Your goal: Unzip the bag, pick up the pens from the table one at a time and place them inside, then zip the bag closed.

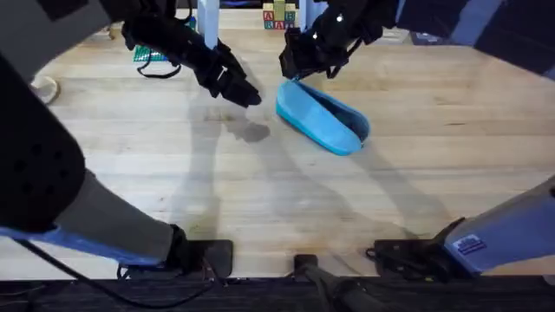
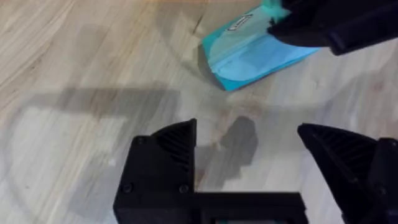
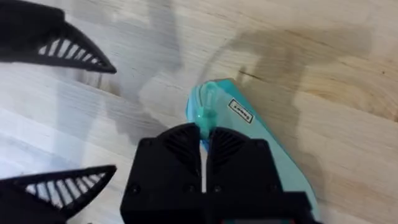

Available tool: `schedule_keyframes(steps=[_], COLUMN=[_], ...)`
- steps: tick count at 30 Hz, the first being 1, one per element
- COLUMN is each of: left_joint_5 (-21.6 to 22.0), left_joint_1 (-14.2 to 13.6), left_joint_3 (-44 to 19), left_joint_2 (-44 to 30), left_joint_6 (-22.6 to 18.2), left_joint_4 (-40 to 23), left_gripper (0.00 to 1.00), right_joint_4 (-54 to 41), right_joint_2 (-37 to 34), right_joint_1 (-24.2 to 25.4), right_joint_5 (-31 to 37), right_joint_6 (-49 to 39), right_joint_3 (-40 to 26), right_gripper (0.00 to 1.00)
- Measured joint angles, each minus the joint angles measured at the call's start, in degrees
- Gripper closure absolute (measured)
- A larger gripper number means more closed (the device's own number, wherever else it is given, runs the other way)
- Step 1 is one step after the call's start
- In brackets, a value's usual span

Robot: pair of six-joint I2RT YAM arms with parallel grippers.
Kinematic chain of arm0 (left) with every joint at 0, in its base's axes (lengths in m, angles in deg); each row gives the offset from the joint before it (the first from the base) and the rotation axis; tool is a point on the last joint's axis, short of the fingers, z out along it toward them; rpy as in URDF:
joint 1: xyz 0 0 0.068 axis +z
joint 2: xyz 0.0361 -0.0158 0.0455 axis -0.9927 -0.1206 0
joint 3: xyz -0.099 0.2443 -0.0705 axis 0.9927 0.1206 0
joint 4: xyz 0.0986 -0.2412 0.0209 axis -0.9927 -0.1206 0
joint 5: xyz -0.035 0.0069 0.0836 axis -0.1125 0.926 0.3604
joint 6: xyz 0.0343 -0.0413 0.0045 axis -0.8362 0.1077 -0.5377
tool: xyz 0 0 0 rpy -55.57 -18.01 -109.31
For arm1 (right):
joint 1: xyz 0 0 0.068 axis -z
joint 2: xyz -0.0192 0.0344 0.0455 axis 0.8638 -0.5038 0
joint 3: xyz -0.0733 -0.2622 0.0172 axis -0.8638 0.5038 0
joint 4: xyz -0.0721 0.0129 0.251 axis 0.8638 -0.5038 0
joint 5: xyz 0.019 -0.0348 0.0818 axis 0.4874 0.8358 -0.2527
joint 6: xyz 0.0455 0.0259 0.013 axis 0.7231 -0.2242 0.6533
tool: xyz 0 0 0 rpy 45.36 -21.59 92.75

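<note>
The light blue bag (image 1: 323,117) lies slanted on the table (image 1: 260,199), right of the middle, with a dark slit along its top. My right gripper (image 1: 292,71) is at the bag's far end, shut on the small zipper pull tab (image 3: 206,115); its fingertips (image 3: 186,149) are pressed together around the tab. My left gripper (image 1: 245,94) hovers just left of that end, open and holding nothing, its fingers (image 2: 174,149) wide apart above bare wood. The bag (image 2: 249,56) lies to their right with the right gripper (image 2: 323,25) on it. The pens are out of view.
A green object lies at the back left. Coloured blocks (image 1: 279,17) stand at the back edge. A small pale ring (image 1: 43,87) lies at the far left. Bare wood stretches in front of the bag.
</note>
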Motion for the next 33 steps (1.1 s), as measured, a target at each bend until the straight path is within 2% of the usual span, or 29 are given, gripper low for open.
schedule_keyframes(steps=[4,6,7,8,11,14,15,21,22,25,26,33], left_joint_5=[-0.86,-2.15,-3.21,-7.16,-11.26,-14.55,-18.03,-25.83,-29.01,-31.09,-33.4,-35.31], left_joint_1=[0.0,0.02,0.02,0.02,0.02,0.0,0.08,1.09,1.65,1.75,1.6,1.36], left_joint_3=[0.0,0.0,0.0,0.0,0.0,0.0,0.0,0.0,0.0,0.0,0.0,0.0], left_joint_2=[-1.93,-2.61,-2.92,-3.64,-4.58,-6.02,-7.87,-12.19,-14.33,-16.01,-17.52,-19.09], left_joint_6=[-0.62,-2.66,-4.6,-11.8,-18.56,-23.12,-27.08,-32.86,-34.48,-35.31,-35.87,-36.06], left_joint_4=[3.36,4.83,5.16,5.39,5.55,5.55,5.55,5.58,6.0,7.26,8.67,10.06], left_gripper=[0.006,0.006,0.006,0.006,0.007,0.007,0.007,0.007,0.006,0.008,0.008,0.009], right_joint_4=[0.0,0.0,0.0,0.0,0.0,0.0,0.0,0.0,0.0,0.0,0.0,0.0], right_joint_2=[0.0,0.0,-0.02,-0.02,-0.02,-0.02,-0.02,-0.02,-0.02,-0.02,0.0,-0.02], right_joint_1=[0.0,0.0,0.0,0.0,0.0,0.0,0.0,0.0,0.0,0.0,0.0,0.0], right_joint_5=[0.0,0.0,0.0,0.0,0.0,0.0,0.0,0.0,0.0,0.0,-0.02,0.0], right_joint_6=[0.0,0.0,0.0,0.0,-0.02,0.0,-0.02,-0.02,-0.01,0.0,0.0,0.0], right_joint_3=[0.0,0.0,0.0,0.0,0.0,0.0,0.0,0.0,0.0,0.0,0.0,0.0], right_gripper=[0.969,0.969,0.969,0.969,0.969,0.969,0.969,0.969,0.969,0.969,0.969,0.969])
